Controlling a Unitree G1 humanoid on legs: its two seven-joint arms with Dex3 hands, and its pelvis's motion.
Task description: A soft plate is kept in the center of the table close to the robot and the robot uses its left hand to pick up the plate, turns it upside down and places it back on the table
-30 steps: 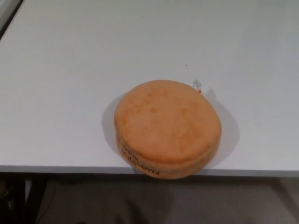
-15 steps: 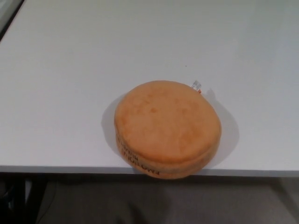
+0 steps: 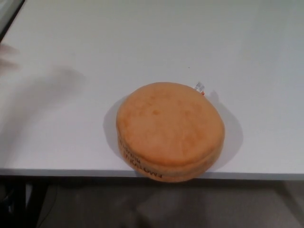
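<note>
Change since half a second ago: a faint, blurred grey shadow now falls across the left part of the table (image 3: 142, 42), reaching in from the left edge; a pale smear sits right at that edge, the left hand's fingertips. Plate unmoved, view unshifted.

Only the left hand's blurred fingertips show in the head view, so finger state cannot be told.

Soft plate (image 3: 170, 129): at the table's near edge, roughly central, its front rim bulging slightly past the edge. Round, thick, cushion-like disc. Orange-tan fabric, matte, faintly mottled on the broad upper face, which is gently domed and smooth. A seam runs round the side wall; dark printed lettering (image 3: 140, 164) on the front-left side, unreadable. Small white tag (image 3: 200, 87) with a red fleck sticks out at the far-right rim.

Table: flat, plain white, smooth matte surface, thin straight front edge. The plate's soft shadow lies on it to the right. Below the edge, dim grey floor.
</note>
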